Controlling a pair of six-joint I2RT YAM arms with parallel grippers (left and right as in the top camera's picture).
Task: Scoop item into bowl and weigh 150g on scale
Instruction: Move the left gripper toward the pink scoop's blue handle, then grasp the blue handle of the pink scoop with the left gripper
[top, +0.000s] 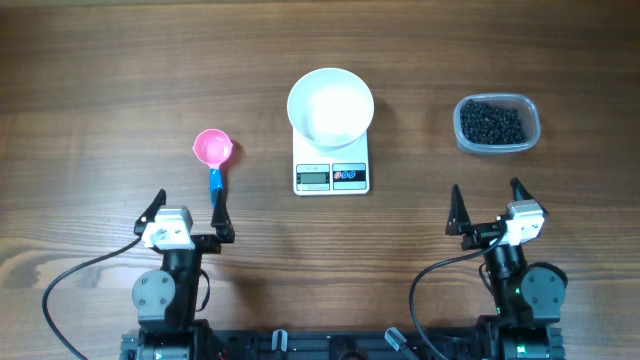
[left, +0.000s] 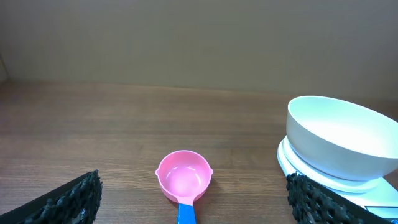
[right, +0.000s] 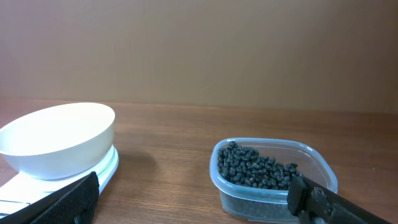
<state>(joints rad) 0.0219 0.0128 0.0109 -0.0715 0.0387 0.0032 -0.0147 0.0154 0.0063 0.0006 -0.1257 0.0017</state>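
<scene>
Pincers spread wide and empty: left gripper (top: 188, 203) and right gripper (top: 486, 190) at the near edge of a wooden table (top: 100, 80).
The white bowl (top: 331, 107) sits on the scale (top: 332, 177). Black beads (top: 492, 122) fill a clear tub (top: 461, 138) to its right, and a pink scoop (top: 213, 149) lies to its left. The display's figures are too small to read. Only the overhead view shows the display and buttons; only the right wrist view shows the beads' heaped profile.

A brown wood-grain table (top: 100, 60) carries a small flat white rectangular kitchen scale (top: 331, 177). Left of the scale lies a pink round plastic scoop with a blue handle (top: 212, 150). Right of the scale, well apart, stands a clear rectangular plastic tub (top: 497, 149).
</scene>
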